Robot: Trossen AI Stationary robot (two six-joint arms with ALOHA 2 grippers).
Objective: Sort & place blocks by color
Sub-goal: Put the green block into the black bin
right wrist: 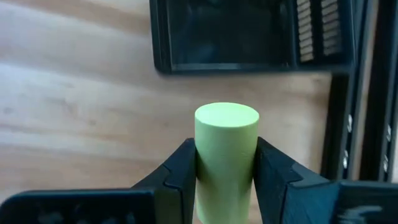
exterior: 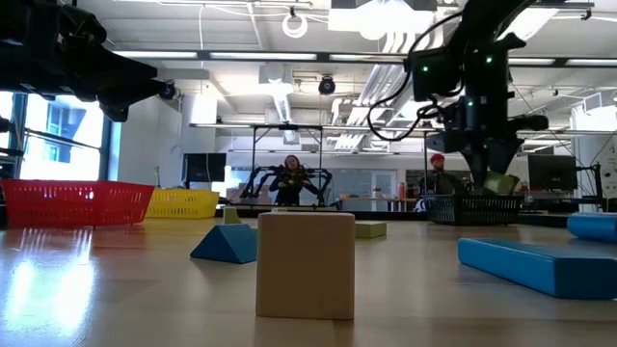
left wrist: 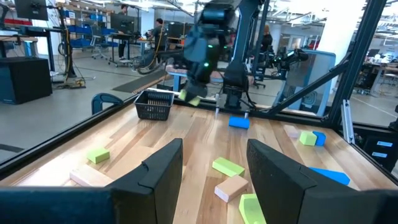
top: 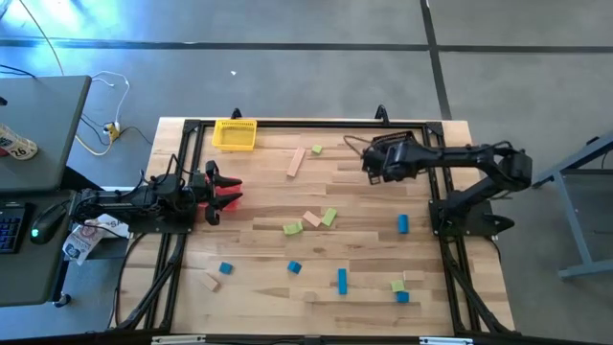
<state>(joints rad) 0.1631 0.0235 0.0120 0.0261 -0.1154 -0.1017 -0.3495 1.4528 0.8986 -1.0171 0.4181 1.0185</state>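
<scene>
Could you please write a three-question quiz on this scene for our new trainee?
1. True or false: the right gripper holds a green block.
2. Which basket lies just ahead of that block in the right wrist view? A) the black basket B) the yellow basket C) the red basket
3. Fill in: the left gripper is ____ and holds nothing.

Key: 1 true; 2 A; 3 open.
</scene>
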